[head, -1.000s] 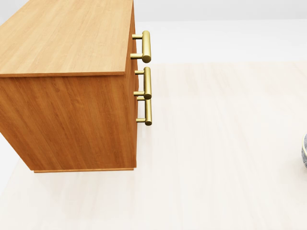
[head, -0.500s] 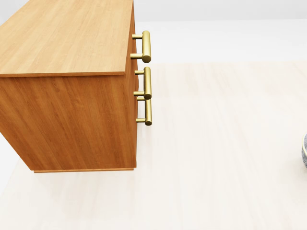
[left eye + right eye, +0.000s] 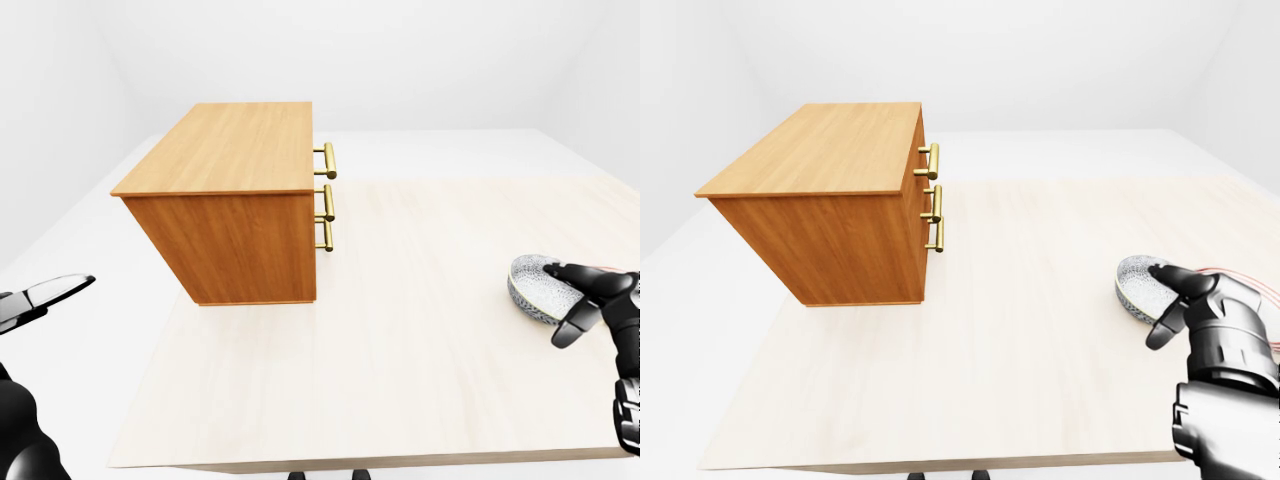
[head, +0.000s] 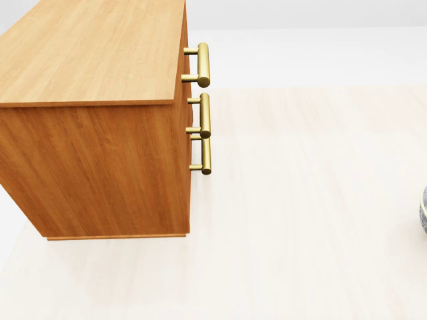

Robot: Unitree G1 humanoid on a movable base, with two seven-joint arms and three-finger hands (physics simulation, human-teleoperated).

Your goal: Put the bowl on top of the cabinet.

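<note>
Right now the robot's black three-fingered right hand (image 3: 1185, 300) reaches over the near rim of a shallow grey speckled ceramic bowl (image 3: 1137, 283), which sits on the pale wooden tabletop (image 3: 400, 330) toward the right edge of the eye views. Its fingers (image 3: 1162, 325) are curled but spread, standing about the rim, not clamped on it, so the bowl looks ungrasped. The step in hand, as I judge it, is getting a firm hold: the fingers should straddle the rim, one inside and the others under the outer wall, and close fully before any lift, because a shallow bowl pinched at one edge may tip. The orange-brown wooden cabinet with three brass bar handles (image 3: 235, 205) stands well apart to the left of that hand, so the carry will need height to reach its flat top. The black left hand (image 3: 45, 296) hovers open at the far left, holding nothing. Much is unclear: the hand covers the bowl's near side, contact with the rim cannot be confirmed, and the head view shows only a sliver of the bowl at its right edge.
</note>
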